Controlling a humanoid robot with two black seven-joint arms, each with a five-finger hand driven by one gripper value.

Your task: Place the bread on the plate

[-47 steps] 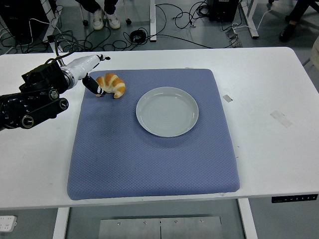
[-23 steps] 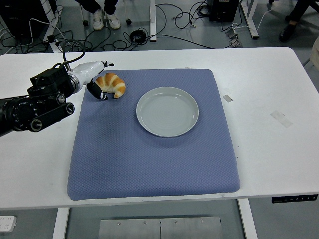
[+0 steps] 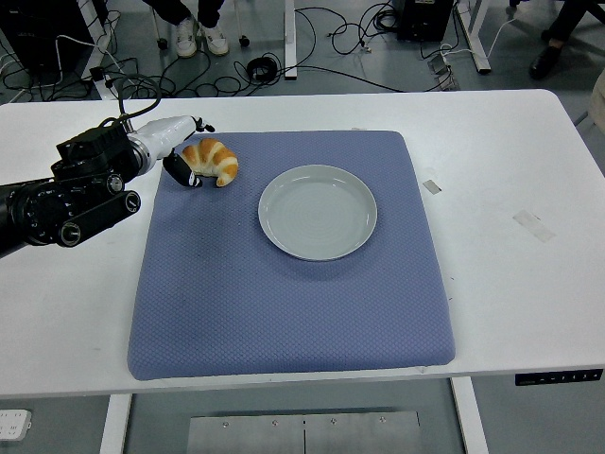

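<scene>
Bread point(image 3: 212, 160), a golden croissant, lies at the far-left corner of the blue mat point(image 3: 284, 284), well apart from the grey plate point(image 3: 318, 212), which sits empty near the mat's middle. My left hand point(image 3: 180, 151) is right at its left end: over the last second I have lowered it a little, with my dark fingertips point(image 3: 183, 173) at the crust, and in the last half second I have hardly moved at all. The fingers look curled toward the croissant, but I cannot tell whether they have truly closed on it; it lies flat on the mat, exactly where it was 1 second ago. So I judge the approach finished and the grasp only beginning. Next comes closing firmly, lifting, and carrying it right to the plate. My right hand is out of view.
</scene>
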